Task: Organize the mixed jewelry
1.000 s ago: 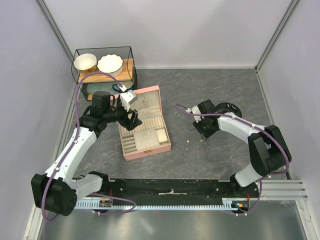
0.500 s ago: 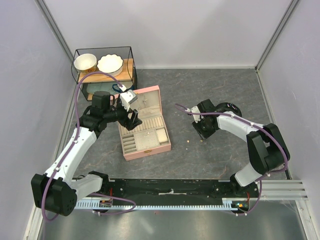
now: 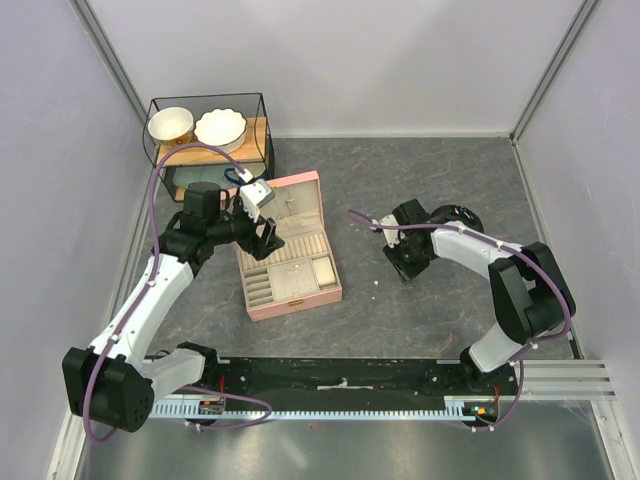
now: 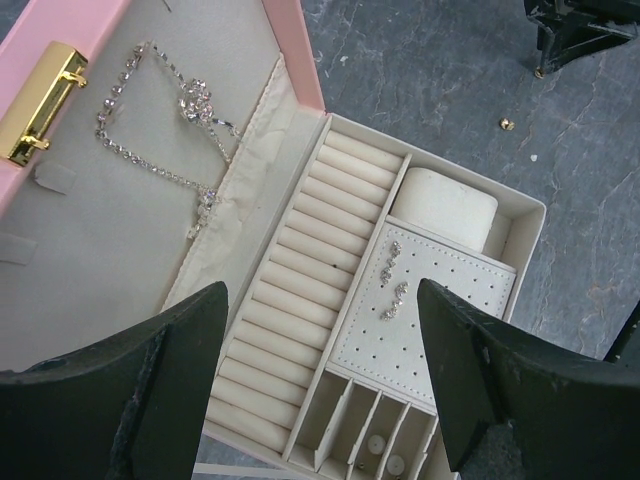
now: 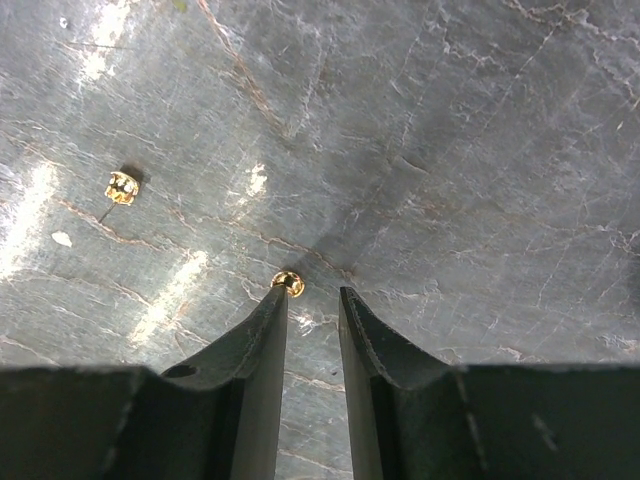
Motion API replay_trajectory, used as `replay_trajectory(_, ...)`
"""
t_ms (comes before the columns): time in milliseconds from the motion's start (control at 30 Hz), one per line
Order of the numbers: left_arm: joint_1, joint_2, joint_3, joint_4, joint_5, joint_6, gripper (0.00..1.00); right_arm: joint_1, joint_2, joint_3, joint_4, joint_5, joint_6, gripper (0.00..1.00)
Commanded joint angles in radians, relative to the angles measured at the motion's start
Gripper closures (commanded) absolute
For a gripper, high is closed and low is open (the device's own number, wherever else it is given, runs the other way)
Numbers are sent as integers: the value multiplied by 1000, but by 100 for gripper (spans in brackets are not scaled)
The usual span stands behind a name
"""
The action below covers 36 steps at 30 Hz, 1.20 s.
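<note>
The pink jewelry box [image 3: 300, 296] lies open left of centre. A silvery chain [image 4: 160, 120] rests in its lid and sparkly studs [image 4: 395, 290] sit on the dotted pad. My left gripper [image 4: 322, 290] hovers wide open above the box's ring rolls, holding nothing; in the top view the left gripper [image 3: 268, 236] is over the box's hinge side. My right gripper [image 5: 313, 295] points down at the slate floor, its jaws narrowly open. A tiny gold bead [image 5: 288, 284] lies at the tip of its left finger, outside the gap. A second gold piece [image 5: 121, 187] lies further left.
A black disc stand [image 3: 462, 219] sits just behind the right gripper [image 3: 403, 270]. A black wire shelf [image 3: 208, 135] holding two white bowls stands at the back left. One gold bit [image 3: 375, 291] lies on the floor between box and right arm.
The right jaws have closed in slightly and the right arm has shifted a little. The left arm has stayed still.
</note>
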Motion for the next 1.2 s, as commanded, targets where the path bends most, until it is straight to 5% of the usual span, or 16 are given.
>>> replay_trajectory(0, -3, -4, 2, 42, -1, 38, 17, -2, 10, 35, 3, -11, -14, 66)
replay_trajectory(1167, -3, -10, -7, 42, -3, 42, 17, -2, 34, 39, 31, -34, -19, 72)
